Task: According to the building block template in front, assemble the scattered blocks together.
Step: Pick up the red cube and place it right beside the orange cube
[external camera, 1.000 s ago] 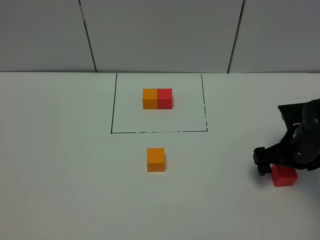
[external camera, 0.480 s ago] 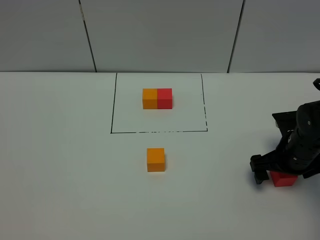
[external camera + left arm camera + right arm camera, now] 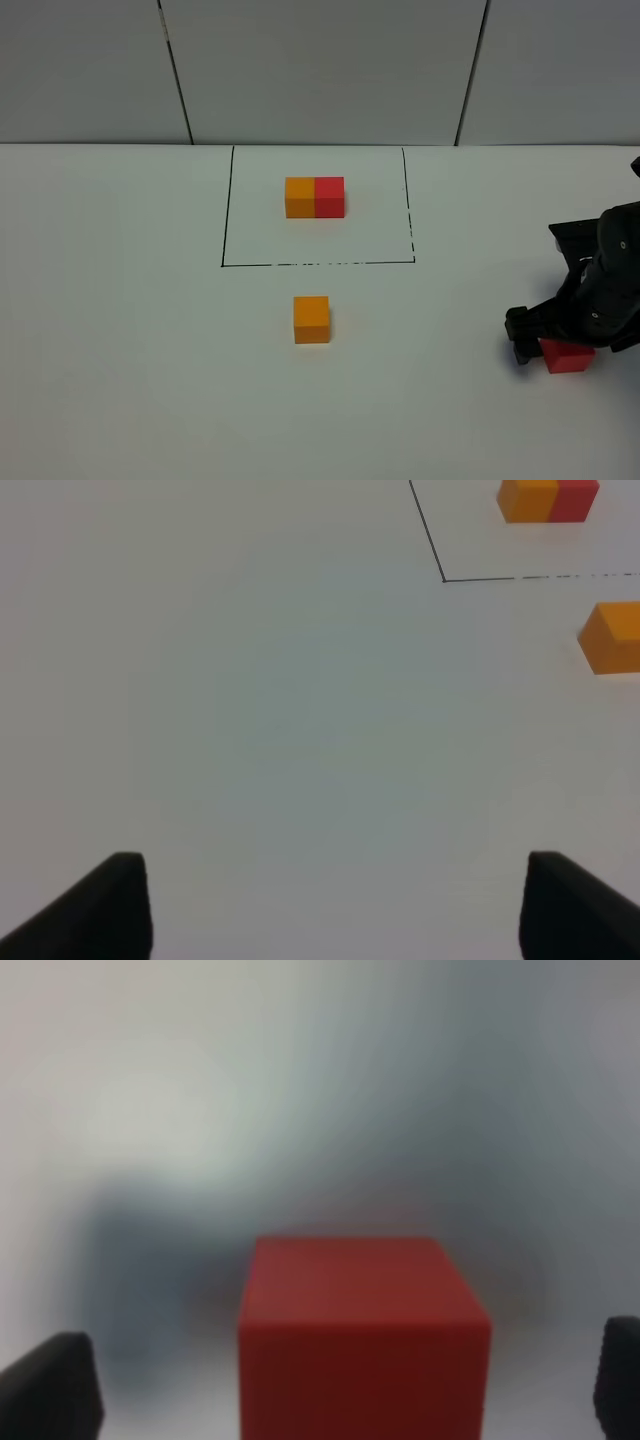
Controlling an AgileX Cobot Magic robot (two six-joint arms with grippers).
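The template (image 3: 314, 197), an orange and a red cube joined, lies inside a thin black rectangle (image 3: 318, 264) at the back centre. A loose orange cube (image 3: 312, 319) sits just in front of the rectangle. A loose red cube (image 3: 567, 355) sits at the far right. My right gripper (image 3: 555, 345) is low over the red cube and open. In the right wrist view the red cube (image 3: 365, 1335) lies between the spread fingertips (image 3: 50, 1390), apart from both. My left gripper (image 3: 335, 905) is open and empty. Its view shows the orange cube (image 3: 612, 637) and the template (image 3: 549, 500) far off.
The white table (image 3: 130, 330) runs to a grey panelled wall (image 3: 320, 70) at the back. The right arm's black body (image 3: 610, 270) stands over the table's right edge. The left arm is out of the exterior high view.
My right gripper has come down over the red cube, covering more of it. The cubes and the left gripper have not moved.
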